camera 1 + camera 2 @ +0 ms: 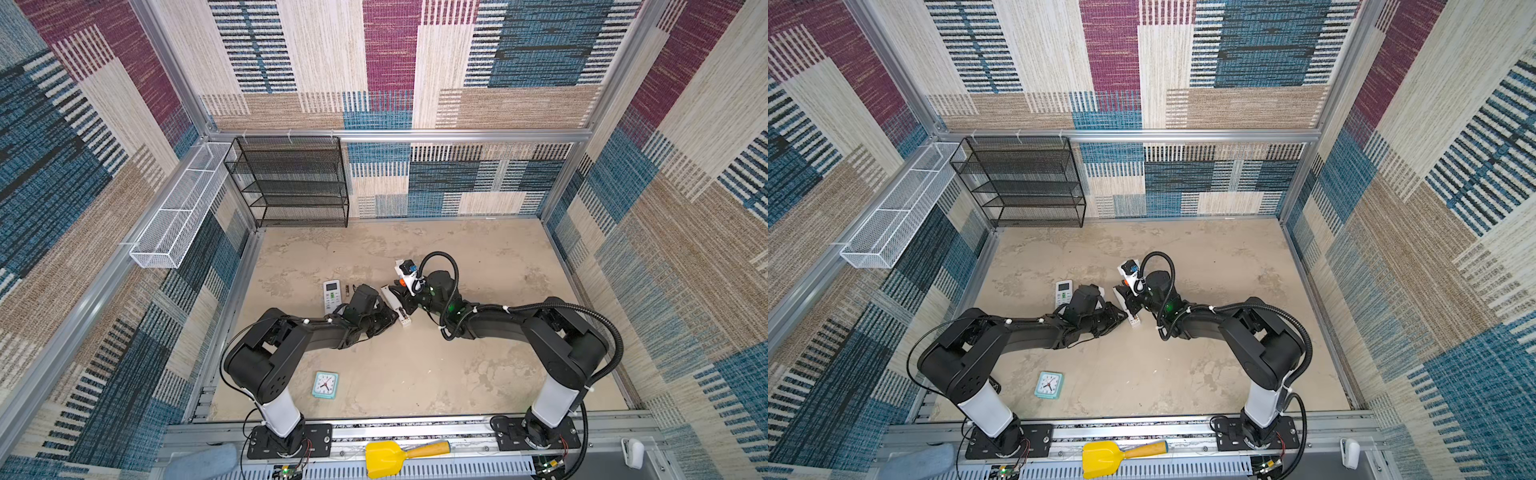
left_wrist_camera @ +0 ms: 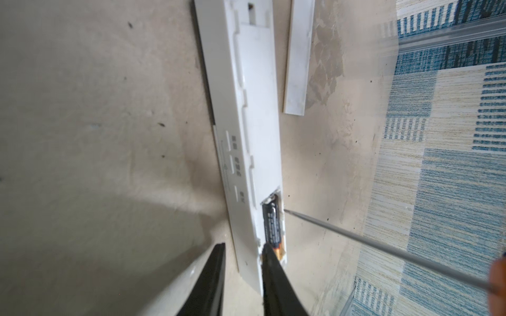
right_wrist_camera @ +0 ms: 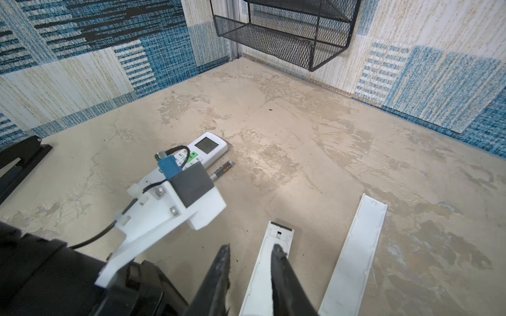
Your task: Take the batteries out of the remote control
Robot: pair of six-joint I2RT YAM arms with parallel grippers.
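Currently left hand [image 2: 243, 246] straddles the open end of the long remote [image 2: 246, 109], fingers narrowly apart, one tip at the gold end of the dark battery [image 2: 272, 221] seated in its bay; can't tell if it clamps. Likely steadying it while the screwdriver [image 2: 383, 245] tip pries at the bay wall. The right hand [image 3: 250, 251]: part-spread, grip unclear. Farther off, loose battery [image 3: 222, 170] lies on the bench [image 3: 328, 136] beside display remote [image 3: 209, 146].

A black mesh shelf [image 1: 299, 205] stands in the back left corner, beside a white wire basket [image 1: 178, 212] fixed along the left wall. A teal clock [image 1: 325, 385] lies face up on the beige table [image 1: 457, 374], near the front. A yellow shovel [image 1: 395, 455] and a blue cloth [image 1: 199, 463] lie on the front ledge. A screwdriver [image 2: 383, 247] slants low over the table.
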